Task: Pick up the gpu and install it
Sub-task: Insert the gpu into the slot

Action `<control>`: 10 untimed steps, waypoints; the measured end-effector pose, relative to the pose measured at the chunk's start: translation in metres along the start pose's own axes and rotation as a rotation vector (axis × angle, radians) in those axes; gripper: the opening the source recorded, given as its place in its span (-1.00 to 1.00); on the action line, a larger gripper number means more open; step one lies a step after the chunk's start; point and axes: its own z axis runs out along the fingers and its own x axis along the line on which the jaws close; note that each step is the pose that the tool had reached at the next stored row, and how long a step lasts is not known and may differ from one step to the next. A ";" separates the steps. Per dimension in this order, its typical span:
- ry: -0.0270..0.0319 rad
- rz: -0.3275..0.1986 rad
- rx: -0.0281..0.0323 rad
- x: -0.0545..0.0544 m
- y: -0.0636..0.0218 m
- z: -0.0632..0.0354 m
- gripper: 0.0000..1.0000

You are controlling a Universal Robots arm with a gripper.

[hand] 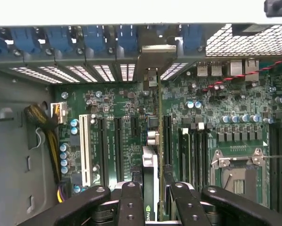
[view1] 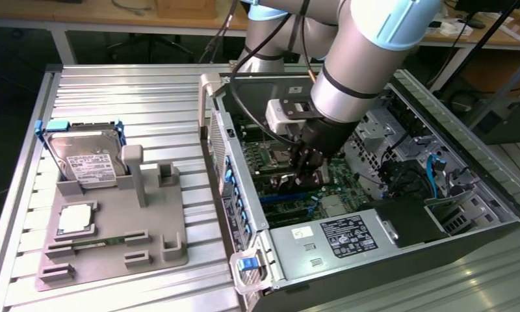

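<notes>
Inside the open computer case (view1: 242,214), my gripper (view1: 305,170) is shut on the gpu (view1: 292,184), which it holds on edge just above the green motherboard (view1: 329,195). From the wrist, the gpu (hand: 152,141) appears edge-on between the two black fingers (hand: 130,197), and the gripper (hand: 154,190) is closed around it. Its silver bracket (hand: 154,59) sits against the row of rear slot openings with blue latches (hand: 98,40). The card runs along a black expansion slot (hand: 167,141). I cannot tell whether its lower edge is seated in the slot.
On the grooved table, the exterior view's left has a grey fixture tray (view1: 147,247) with a silver hard drive (view1: 85,159), a small chip (view1: 75,220) and a narrow memory stick (view1: 91,242). A power supply (view1: 347,237), cables (view1: 416,175) and drive cage crowd the case.
</notes>
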 end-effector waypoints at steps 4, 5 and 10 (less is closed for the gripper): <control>-0.0006 0.000 -0.0001 0.000 0.0001 0.0031 -0.47; -0.0017 0.000 -0.0001 0.000 0.0001 0.0035 -0.47; -0.0028 0.000 -0.0026 0.000 -0.0003 0.0059 -0.47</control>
